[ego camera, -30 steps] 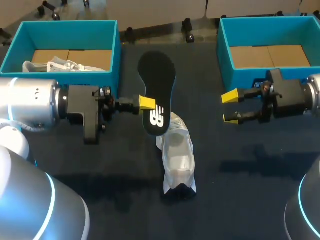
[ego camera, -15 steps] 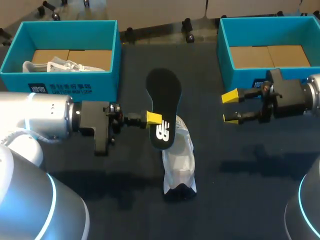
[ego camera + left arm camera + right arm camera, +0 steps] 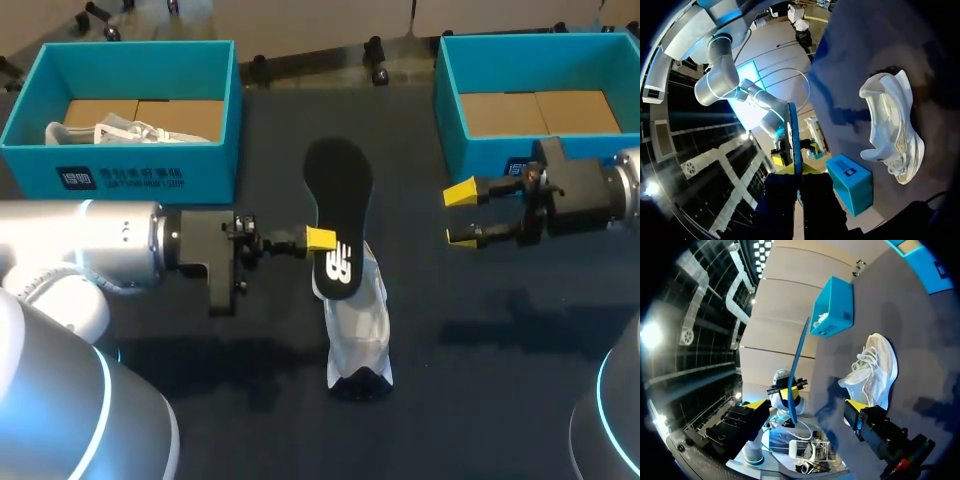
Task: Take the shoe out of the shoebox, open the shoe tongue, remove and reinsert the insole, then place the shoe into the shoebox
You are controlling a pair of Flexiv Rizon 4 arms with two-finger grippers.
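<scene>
my left gripper (image 3: 320,240) is clenched on the insole (image 3: 340,200), at its edge near the logo end, holding it just over the shoe (image 3: 360,325) lying on the table (image 3: 500,380) between my arms; right gripper (image 3: 461,216) spread, empty; insole looks thin, light, floppy (will likely buckle if pushed); i'd keep the pinch near the heel; feed toe first

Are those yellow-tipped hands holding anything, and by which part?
The left hand pinches the black insole by its edge near the narrow end; the right hand holds nothing.
</scene>
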